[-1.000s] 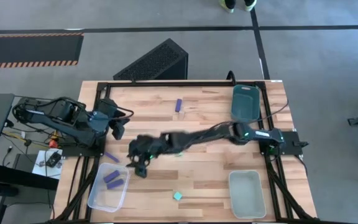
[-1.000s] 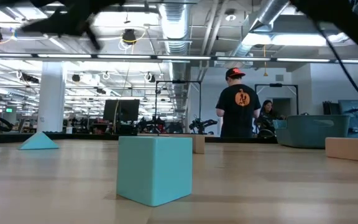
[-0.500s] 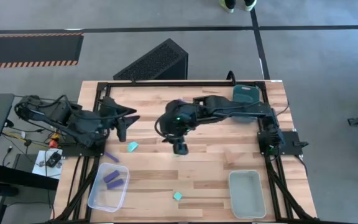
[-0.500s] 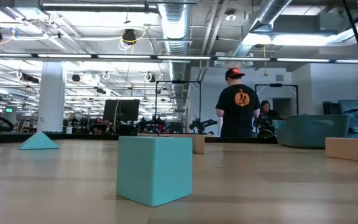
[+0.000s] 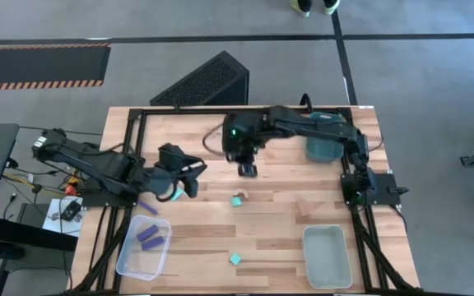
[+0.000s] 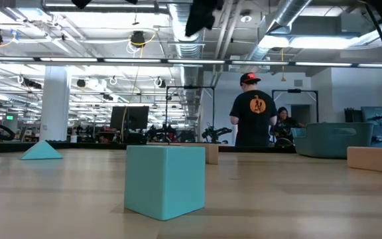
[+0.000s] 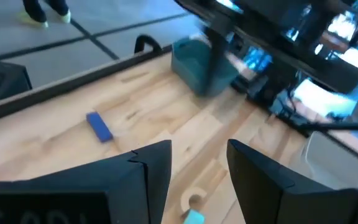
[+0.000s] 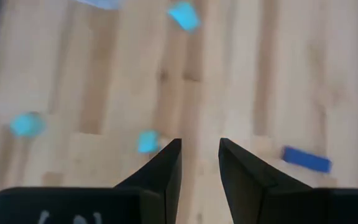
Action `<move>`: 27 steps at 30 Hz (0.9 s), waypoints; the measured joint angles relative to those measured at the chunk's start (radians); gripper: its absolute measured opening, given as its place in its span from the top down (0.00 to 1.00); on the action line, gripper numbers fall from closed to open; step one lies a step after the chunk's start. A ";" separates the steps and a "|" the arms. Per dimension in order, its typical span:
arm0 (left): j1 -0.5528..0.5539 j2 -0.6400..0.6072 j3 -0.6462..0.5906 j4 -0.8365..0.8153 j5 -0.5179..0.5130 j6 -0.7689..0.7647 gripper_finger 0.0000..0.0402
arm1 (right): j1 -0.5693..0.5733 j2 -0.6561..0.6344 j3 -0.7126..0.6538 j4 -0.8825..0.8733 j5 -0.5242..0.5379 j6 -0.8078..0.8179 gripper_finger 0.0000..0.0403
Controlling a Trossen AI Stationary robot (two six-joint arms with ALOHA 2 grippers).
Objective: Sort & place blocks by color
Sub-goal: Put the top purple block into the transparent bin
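Note:
Neither gripper holds anything. My left gripper is open over the table's left-middle, and a teal block shows just beside its wrist. My right gripper hangs open above the far middle. A teal block and a tan arch lie flat mid-table; the left wrist view shows this arch and teal block past my open left fingers. Another teal cube sits near the front edge. A blue bar lies toward the far edge, also in the right wrist view.
A clear bin at the near left holds two purple bars. A pale bin stands near right and a teal bin far right. One purple bar lies by the left frame. A person stands beyond the table.
My right gripper has swung from the table's near-left part toward the right and the far edge, ending over the far middle. My left gripper has reached out from the left edge toward the middle and slightly nearer.

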 joint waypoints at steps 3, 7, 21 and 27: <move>0.013 0.027 0.000 -0.006 -0.001 0.030 0.64 | -0.071 -0.001 -0.081 0.119 -0.009 0.088 0.68; 0.098 0.040 0.000 -0.023 -0.028 0.157 0.64 | -0.153 0.000 -0.206 0.284 -0.005 0.268 0.68; 0.866 0.123 0.000 0.368 0.619 0.767 0.64 | -0.241 0.003 -0.543 0.697 0.079 0.841 0.69; 1.049 0.251 0.000 0.609 0.937 0.797 0.64 | -0.241 0.055 -0.569 0.742 0.137 0.954 0.77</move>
